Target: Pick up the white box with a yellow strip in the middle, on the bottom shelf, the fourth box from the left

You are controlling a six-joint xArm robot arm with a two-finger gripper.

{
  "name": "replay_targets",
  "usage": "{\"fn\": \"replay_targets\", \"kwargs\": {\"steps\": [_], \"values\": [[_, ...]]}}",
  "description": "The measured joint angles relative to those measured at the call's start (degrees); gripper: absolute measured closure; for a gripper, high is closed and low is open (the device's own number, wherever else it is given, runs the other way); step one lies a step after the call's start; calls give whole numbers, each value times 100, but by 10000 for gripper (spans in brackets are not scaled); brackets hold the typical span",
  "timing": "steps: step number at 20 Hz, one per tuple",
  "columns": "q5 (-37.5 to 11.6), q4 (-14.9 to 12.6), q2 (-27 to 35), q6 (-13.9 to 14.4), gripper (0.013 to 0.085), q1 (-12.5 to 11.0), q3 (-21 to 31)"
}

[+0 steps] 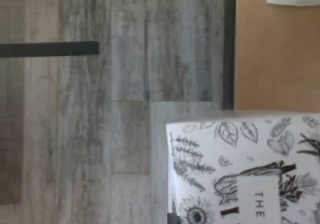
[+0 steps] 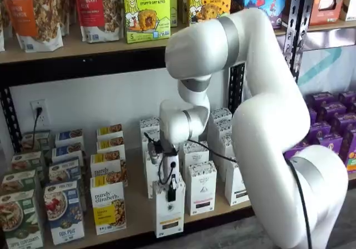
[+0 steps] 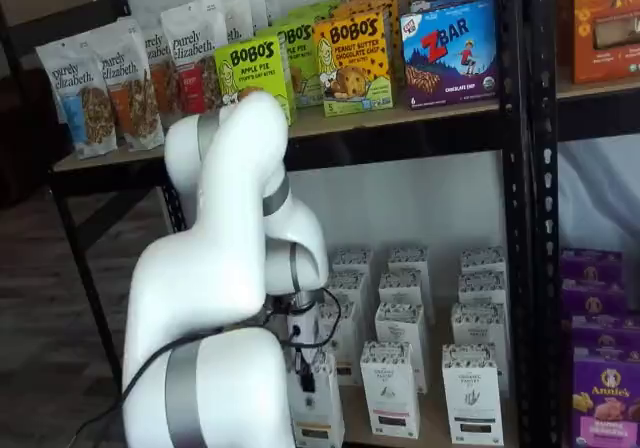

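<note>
One upright white box (image 2: 169,215)

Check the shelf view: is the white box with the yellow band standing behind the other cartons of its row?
No: the white box stands ahead of its row, at the front edge of the bottom shelf, under the end effector.

I see the white box (image 2: 169,211) at the front edge of the bottom shelf (image 2: 139,215), forward of the row it belongs to, with the gripper (image 2: 172,192) directly above it and its jaws closed on the box top. Right of it stands a like carton (image 2: 201,187), further cartons behind. To the left sit the granola boxes (image 2: 108,204). The upper shelf (image 2: 78,49) carries bags and boxes overhead. In the wrist view the box seems to overhang the floor (image 1: 100,134).
</note>
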Motion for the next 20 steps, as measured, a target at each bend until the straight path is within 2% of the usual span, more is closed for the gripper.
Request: {"fn": "replay_targets", "kwargs": {"steps": [2,8,13,20], "values": [[-185,116,-254,-73,530,44,408],[-551,237,-897,-109,530,138,1364],[-669,-35,-1435,193,530,186,2033],[-519,443,-2226,-136,530,305,2732]]}}
